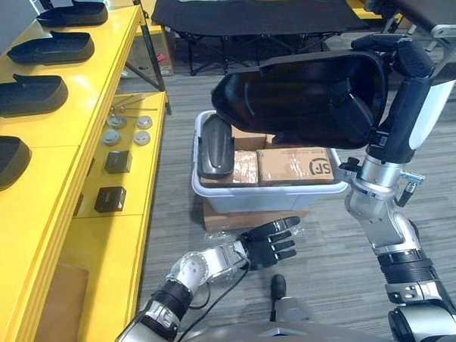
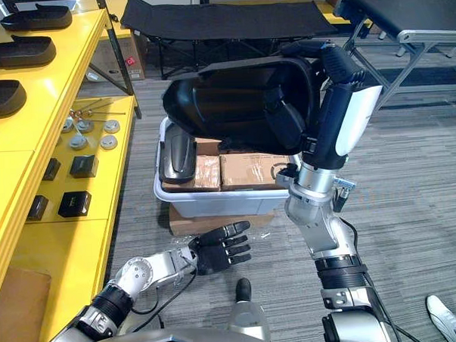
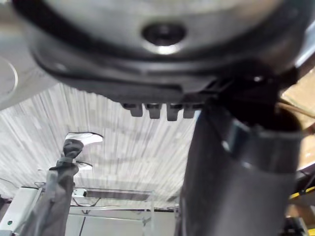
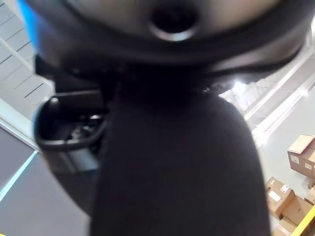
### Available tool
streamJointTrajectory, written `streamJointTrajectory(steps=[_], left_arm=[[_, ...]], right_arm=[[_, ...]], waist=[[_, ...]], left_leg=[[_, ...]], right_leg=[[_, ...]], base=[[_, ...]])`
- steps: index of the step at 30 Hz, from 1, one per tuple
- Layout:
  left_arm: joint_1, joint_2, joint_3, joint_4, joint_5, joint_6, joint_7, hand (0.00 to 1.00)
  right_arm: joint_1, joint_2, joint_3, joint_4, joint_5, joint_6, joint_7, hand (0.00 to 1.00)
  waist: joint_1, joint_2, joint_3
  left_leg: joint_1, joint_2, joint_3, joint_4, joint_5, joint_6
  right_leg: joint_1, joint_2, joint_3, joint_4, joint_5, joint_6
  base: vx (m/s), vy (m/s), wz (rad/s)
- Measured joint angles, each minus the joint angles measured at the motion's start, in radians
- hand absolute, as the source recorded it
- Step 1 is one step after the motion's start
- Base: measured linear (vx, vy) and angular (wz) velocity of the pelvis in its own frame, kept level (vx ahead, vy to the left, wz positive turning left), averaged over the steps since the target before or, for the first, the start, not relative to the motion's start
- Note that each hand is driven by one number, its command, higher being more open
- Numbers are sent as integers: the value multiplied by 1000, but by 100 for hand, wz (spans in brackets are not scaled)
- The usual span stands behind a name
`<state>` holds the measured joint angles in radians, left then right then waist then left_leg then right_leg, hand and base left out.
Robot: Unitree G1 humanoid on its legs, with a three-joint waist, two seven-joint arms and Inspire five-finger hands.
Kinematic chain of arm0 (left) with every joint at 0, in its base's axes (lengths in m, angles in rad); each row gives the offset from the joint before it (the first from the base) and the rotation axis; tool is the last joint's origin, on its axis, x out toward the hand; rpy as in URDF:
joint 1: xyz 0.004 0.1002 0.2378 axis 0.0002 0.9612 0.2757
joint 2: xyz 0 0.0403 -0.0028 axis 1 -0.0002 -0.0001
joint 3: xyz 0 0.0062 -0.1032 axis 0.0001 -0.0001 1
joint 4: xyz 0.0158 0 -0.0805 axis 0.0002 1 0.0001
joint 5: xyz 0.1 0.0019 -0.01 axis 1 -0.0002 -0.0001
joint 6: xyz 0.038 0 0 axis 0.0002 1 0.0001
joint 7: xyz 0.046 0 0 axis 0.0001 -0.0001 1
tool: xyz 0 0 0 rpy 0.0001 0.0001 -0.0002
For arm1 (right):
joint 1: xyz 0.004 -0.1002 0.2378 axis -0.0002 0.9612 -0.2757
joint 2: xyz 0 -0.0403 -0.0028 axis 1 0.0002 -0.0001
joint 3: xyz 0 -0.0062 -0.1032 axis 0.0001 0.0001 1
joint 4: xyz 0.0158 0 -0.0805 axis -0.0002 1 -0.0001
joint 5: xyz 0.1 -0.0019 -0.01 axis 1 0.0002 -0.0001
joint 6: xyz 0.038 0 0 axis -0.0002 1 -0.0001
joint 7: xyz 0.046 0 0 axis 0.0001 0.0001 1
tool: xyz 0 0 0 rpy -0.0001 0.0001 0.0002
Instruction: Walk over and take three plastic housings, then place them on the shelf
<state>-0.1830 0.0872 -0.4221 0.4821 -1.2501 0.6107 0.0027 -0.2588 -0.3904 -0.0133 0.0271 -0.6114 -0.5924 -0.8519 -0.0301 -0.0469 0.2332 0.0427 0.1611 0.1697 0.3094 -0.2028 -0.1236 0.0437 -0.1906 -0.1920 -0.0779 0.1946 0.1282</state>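
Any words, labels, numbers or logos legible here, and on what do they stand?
Cardboard box in the grey bin: a dark printed logo, too unclear to quote.
Taped box beside it: print blurred, unreadable.
Housing in the right hand: no print visible.

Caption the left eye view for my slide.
The right hand holds a black plastic housing above the grey bin; open left hand hangs low in front of the bin.
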Motion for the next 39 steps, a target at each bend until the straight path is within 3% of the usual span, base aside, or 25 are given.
streamJointTrajectory(steps=[2,8,17,25,31,38,39], left_arm=[[10,1,12,2,-37,-15,3,100],[30,-16,105,1,-344,-177,-66,100],[30,-48,207,-98,-648,-379,-131,100],[28,-68,194,-157,-672,-423,-144,100],[25,-73,142,-215,-672,-434,-146,100],[25,-76,99,-322,-672,-451,-146,100],[25,-76,95,-333,-672,-467,-147,0]], right_arm=[[0,0,-4,0,2,5,8,0],[11,2,-6,0,8,7,20,0],[100,70,-5,0,5,-51,58,0],[157,86,22,0,7,-116,89,0],[169,108,76,2,10,-125,139,0],[170,149,96,15,78,-141,136,0],[171,158,96,21,87,-141,128,0]], waist=[[1,0,0],[0,1,-1],[0,14,-12],[-4,14,-24],[-6,16,-37],[-15,24,-44],[-20,29,-47]], left_leg=[[-2,0,-4,0,0,0],[-11,0,-19,-1,2,-1],[4,-10,-24,-35,21,0],[18,-14,-13,-53,30,-1],[18,-14,-9,-53,33,-1],[17,-14,-5,-52,33,-1],[17,-14,-4,-52,33,-1]], right_leg=[[0,0,-5,0,-2,-1],[2,0,-21,0,-4,-2],[10,-6,-25,0,-4,-1],[8,-10,-21,0,-4,-1],[3,-10,-21,0,-4,-2],[-1,-10,-20,0,-4,-3],[-2,-10,-20,0,-5,-4]], base=[[6,0,5],[18,-2,7],[14,2,3],[-13,6,-3],[0,0,0],[1,1,0],[0,0,0]])
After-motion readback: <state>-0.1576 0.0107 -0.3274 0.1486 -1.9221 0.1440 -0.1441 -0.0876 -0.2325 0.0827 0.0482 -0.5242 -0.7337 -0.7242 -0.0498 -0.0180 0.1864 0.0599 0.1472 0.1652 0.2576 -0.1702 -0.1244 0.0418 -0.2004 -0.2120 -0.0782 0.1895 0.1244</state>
